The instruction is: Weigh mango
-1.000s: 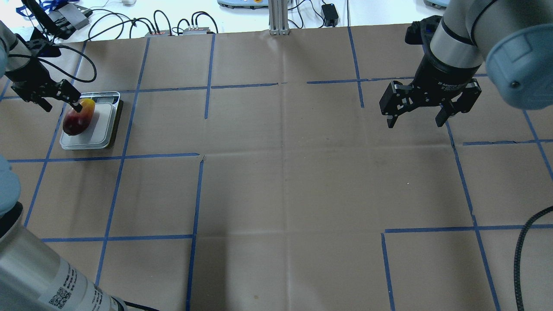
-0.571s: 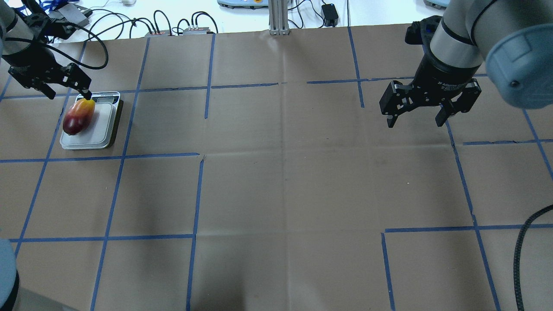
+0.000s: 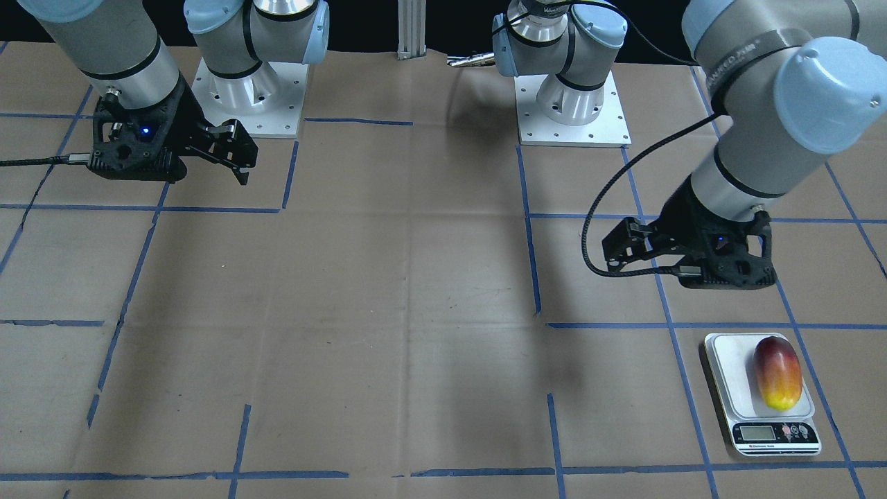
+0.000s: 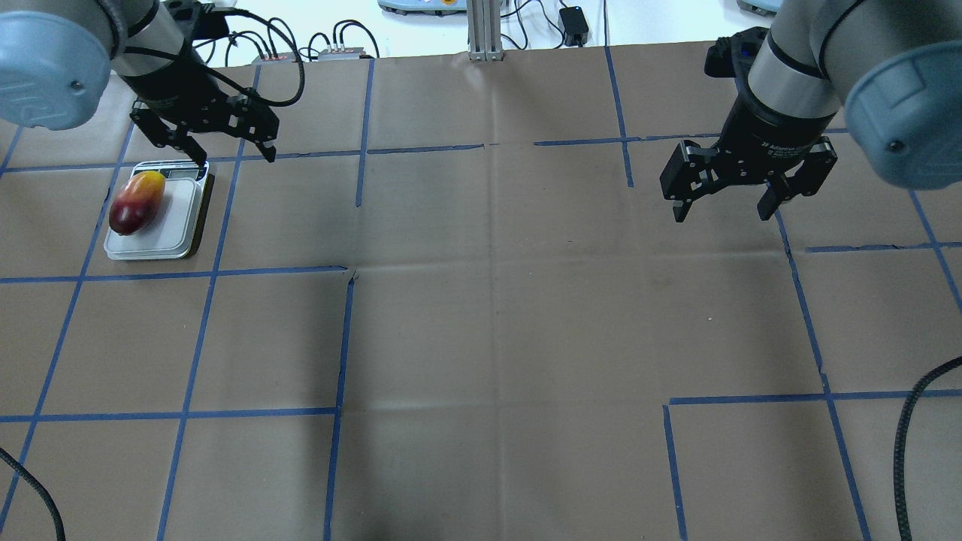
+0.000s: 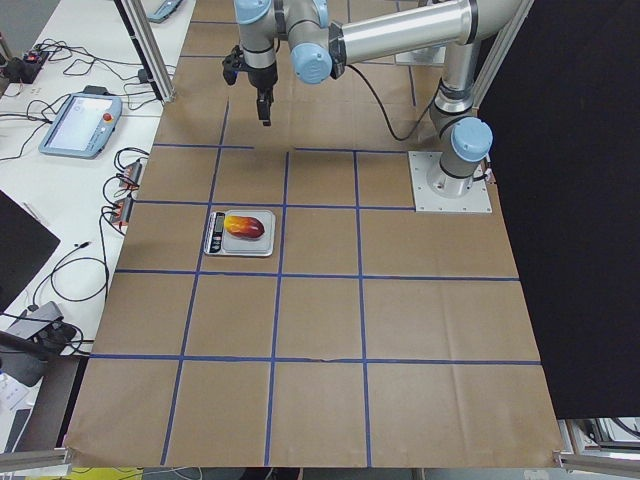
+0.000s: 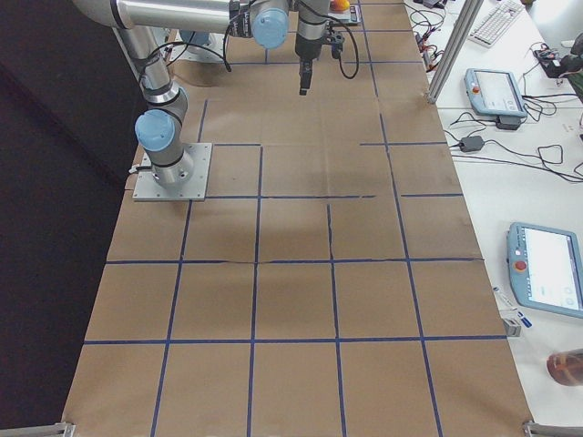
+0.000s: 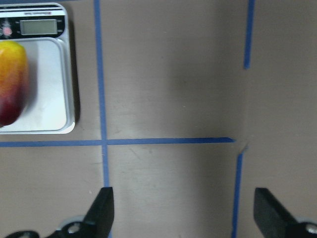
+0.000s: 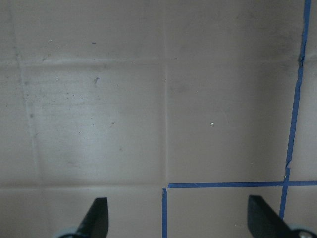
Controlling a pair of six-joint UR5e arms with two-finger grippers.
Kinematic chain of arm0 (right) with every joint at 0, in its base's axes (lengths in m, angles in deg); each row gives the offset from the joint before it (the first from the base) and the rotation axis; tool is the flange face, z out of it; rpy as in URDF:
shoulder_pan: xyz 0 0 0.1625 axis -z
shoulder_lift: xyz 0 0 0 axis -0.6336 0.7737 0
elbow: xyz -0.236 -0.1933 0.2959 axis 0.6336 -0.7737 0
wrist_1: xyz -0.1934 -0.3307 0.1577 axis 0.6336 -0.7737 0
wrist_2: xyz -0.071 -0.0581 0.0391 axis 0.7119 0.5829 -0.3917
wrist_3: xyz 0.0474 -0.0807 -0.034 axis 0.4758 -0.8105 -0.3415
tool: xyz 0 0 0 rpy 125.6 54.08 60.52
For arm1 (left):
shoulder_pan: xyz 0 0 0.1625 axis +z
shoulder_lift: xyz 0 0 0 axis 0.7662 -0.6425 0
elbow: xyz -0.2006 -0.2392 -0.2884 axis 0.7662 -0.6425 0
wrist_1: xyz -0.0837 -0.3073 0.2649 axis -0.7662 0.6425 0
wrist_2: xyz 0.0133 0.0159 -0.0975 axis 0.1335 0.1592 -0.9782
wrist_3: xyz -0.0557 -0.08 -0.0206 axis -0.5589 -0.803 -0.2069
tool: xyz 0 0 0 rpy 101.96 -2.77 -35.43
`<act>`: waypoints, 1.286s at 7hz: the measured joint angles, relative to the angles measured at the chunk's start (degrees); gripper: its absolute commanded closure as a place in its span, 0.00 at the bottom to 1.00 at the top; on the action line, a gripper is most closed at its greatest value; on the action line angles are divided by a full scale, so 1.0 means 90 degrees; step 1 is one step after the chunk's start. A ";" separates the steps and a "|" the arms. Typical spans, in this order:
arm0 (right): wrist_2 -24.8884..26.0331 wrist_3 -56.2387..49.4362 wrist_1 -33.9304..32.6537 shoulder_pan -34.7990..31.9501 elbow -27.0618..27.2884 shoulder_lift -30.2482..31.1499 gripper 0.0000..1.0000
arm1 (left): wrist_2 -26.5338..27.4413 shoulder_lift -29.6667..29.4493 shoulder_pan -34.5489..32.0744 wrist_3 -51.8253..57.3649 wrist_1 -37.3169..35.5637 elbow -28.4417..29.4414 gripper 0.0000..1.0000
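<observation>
Mango (image 4: 137,203): lying on its side on the scale's plate, toward the plate's 9 o'clock edge in the overhead view. Its yellow end points to about 1 o'clock and its dark red end to about 7 o'clock. It is apart from both sets of jaws.
Scale (image 4: 179,225): white plate with a display strip at its 12 o'clock end in the overhead view. It rests at about 10 o'clock on the surface (image 4: 488,338).
Left jaws: apart and holding nothing, hanging above the surface just off the scale's 1 o'clock corner in the overhead view. The left wrist camera shows the two dark fingertips (image 7: 101,208) set wide at the bottom edge, with the scale and part of the mango at 10 o'clock in that view.
Right jaws: apart and holding nothing, hanging at about 2 o'clock over the surface in the overhead view, well apart from the scale. Between the fingertips (image 8: 96,215) the right wrist camera shows only brown paper and blue tape.
Surface: brown paper marked off in squares by blue tape lines.
Cable (image 3: 589,242): black, looping out from the left arm's wrist — it hangs beside the arm.
</observation>
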 measured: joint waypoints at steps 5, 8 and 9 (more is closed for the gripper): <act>0.0000 0.0000 0.0000 0.0000 0.0000 0.0000 0.00 | -0.0070 0.0045 -0.0512 -0.0177 0.0104 -0.0010 0.00; 0.0000 0.0000 0.0000 0.0000 0.0000 0.0000 0.00 | -0.0057 0.0083 -0.0532 -0.0168 0.0119 -0.0031 0.00; 0.0000 0.0000 0.0000 0.0000 0.0000 -0.0001 0.00 | -0.0057 0.0089 -0.0533 -0.0167 0.0120 -0.0026 0.00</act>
